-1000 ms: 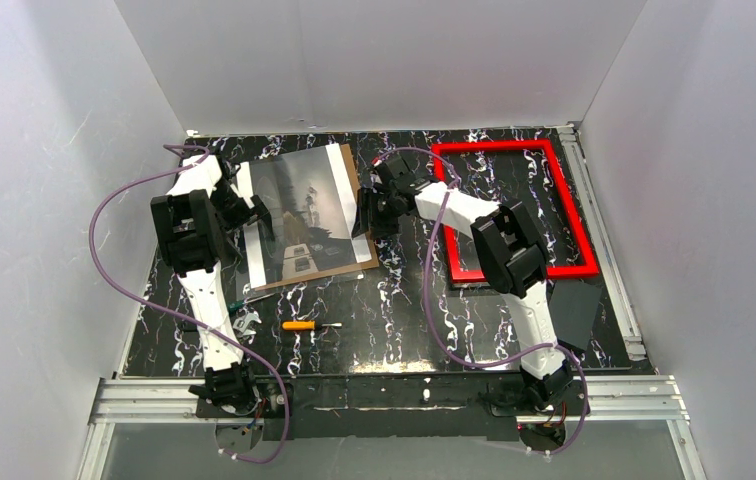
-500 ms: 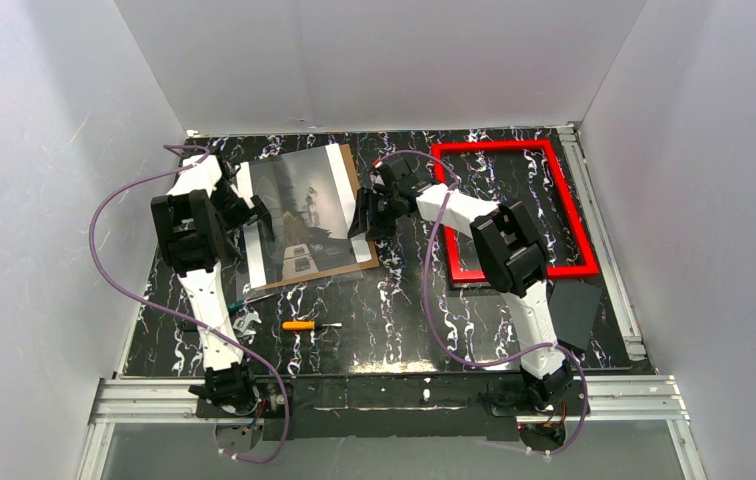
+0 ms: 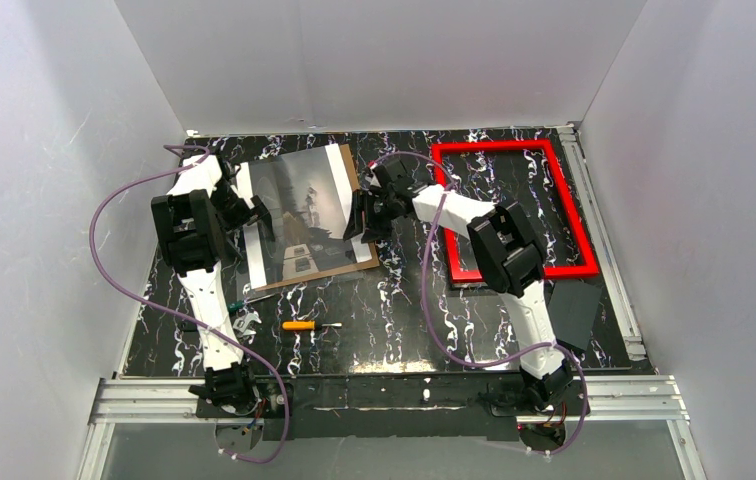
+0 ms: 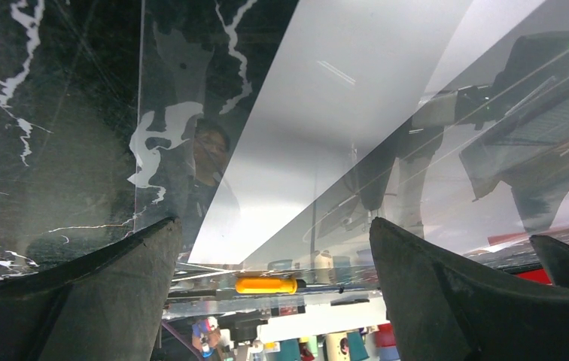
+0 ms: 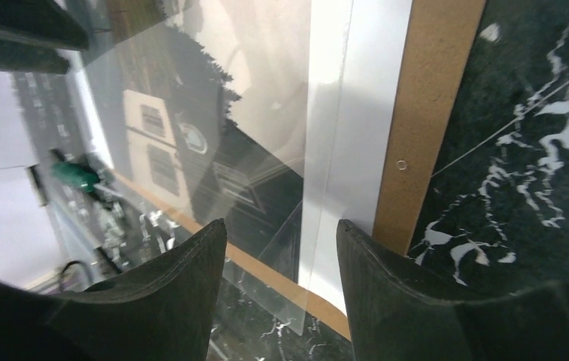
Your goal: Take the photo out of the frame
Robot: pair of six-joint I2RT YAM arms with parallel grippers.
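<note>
Orange-handled screwdriver [image 3: 299, 325] lies nearest on the marbled table [image 3: 394, 310]. Beyond it, the 2 grippers flank a flat stack. The left gripper [image 3: 259, 215], fingers spread wide, is at its left edge. The right gripper [image 3: 359, 218], fingers apart and pinching nothing, is at its right edge, likely there to separate layers. The photo [image 3: 304, 205] rests on a brown backing board [image 5: 424, 113] under a clear sheet [image 4: 184, 90]. Farthest right, the frame [image 3: 494, 148] lies flat and holds nothing; the table shows through it.

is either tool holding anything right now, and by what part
Nothing is held: left tool and right tool stand open at the photo's opposite long edges.
</note>
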